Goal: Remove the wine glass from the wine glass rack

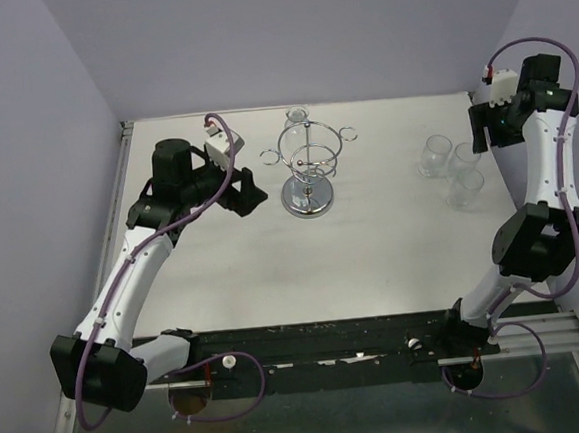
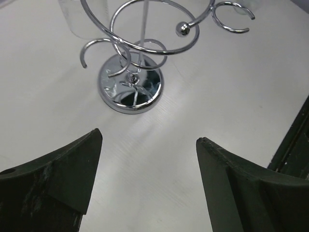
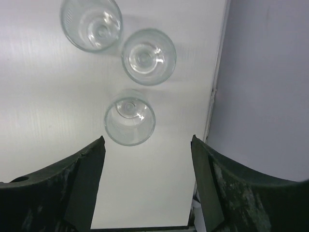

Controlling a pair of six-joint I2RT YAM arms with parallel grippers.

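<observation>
Upper centre, overhead view: wine glass [image 1: 297,119] at the far rim of the wine glass rack [image 1: 309,197], presumably light, slick, fragile, best gripped by its stem; left gripper [image 2: 149,137] spread wide, empty.

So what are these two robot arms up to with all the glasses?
They are loading a wine glass rack. The left gripper is open and empty, pointed at the rack from close by but not touching it. One wine glass looks to be hanging on the rack's far side. The right gripper, also open and empty, hovers over three glasses grouped on the table near its right edge.
</observation>
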